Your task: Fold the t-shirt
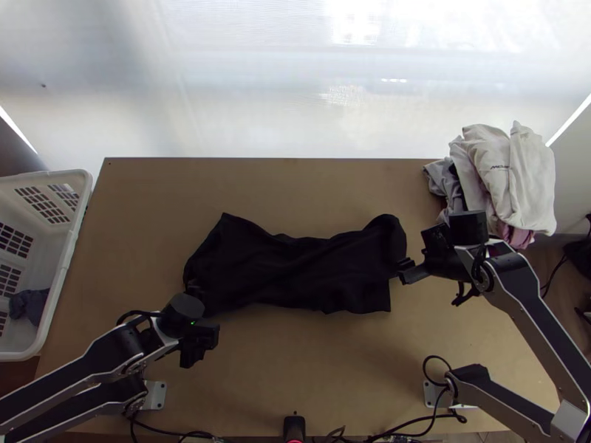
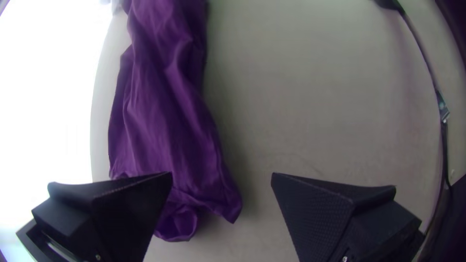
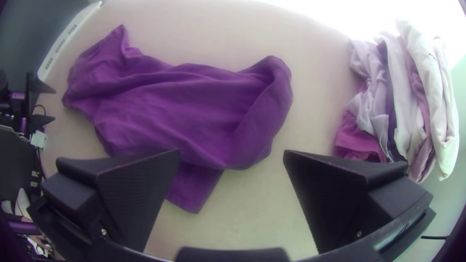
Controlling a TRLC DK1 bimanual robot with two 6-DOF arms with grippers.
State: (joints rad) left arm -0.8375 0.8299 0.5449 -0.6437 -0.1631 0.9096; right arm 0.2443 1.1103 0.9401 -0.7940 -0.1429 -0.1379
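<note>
Right now the dark t-shirt [image 1: 295, 269] is lying in a rumpled band across the middle of my tabletop [image 1: 310, 376], its length running between the left and right edges. Its right end is curling over in a loose, rounded fold, with a flap poking out towards the near edge; its left end is flaring towards a point on the far-edge side. I am reading this as the straightening step: the creases are running unevenly along the cloth, and I am seeing no crisp fold to build on. Just off the shirt's right end, my right gripper [image 3: 232, 151] is standing wide open and holding nothing, though whether its tips are touching the cloth I cannot tell. On the near side of the left end my left gripper [image 2: 222, 174] is also gaping wide, with no cloth pinched, one finger overlapping that end in its own wrist view. The next move, I am judging, is calling for a shallow pinch at each end, then a gentle outward pull so the body is lying flat before any folding over. Gripping too deep at the curled end would be risking a catch on both layers and dragging the flap underneath. Farther out, a pile of clothes [image 1: 510, 170] is sitting at the far right corner, and beyond the left edge a white basket [image 1: 64, 269] is holding a dark piece of cloth [image 1: 29, 305].
</note>
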